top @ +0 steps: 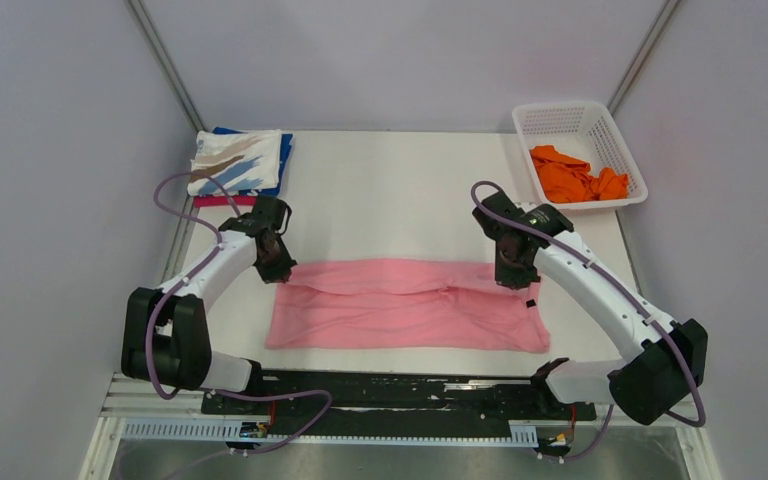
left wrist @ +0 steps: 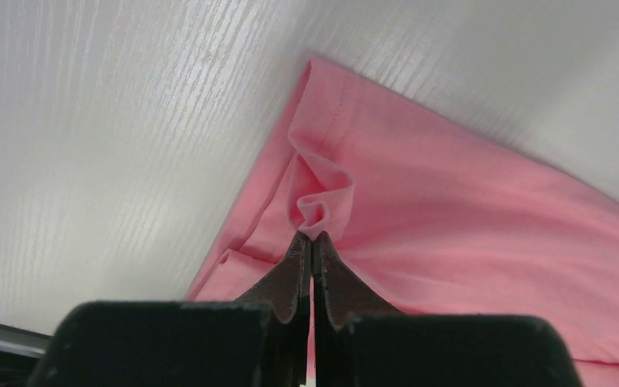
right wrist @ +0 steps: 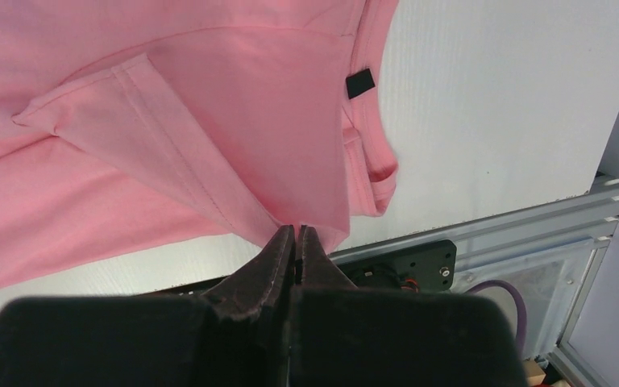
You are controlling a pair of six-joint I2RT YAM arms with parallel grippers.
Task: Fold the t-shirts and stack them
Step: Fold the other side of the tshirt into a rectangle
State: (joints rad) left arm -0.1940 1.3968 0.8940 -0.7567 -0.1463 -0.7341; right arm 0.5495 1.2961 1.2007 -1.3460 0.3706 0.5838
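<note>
A light pink t-shirt (top: 405, 305) lies spread as a wide band across the near middle of the table. My left gripper (top: 282, 270) is shut on a pinched bunch of its far left edge (left wrist: 316, 211). At the far right edge, my right gripper (top: 513, 283) is shut on the cloth, a fold of pink fabric (right wrist: 290, 197) rising from its tips. A folded white t-shirt with blue and tan streaks (top: 236, 160) tops a stack at the back left, over a blue one (top: 284, 160) and a magenta one (top: 222, 201). An orange t-shirt (top: 575, 174) lies crumpled in the basket.
The white plastic lattice basket (top: 560, 120) stands at the back right corner. A black rail (top: 400, 385) and metal frame run along the table's near edge, between the two arm bases. Grey walls close in both sides.
</note>
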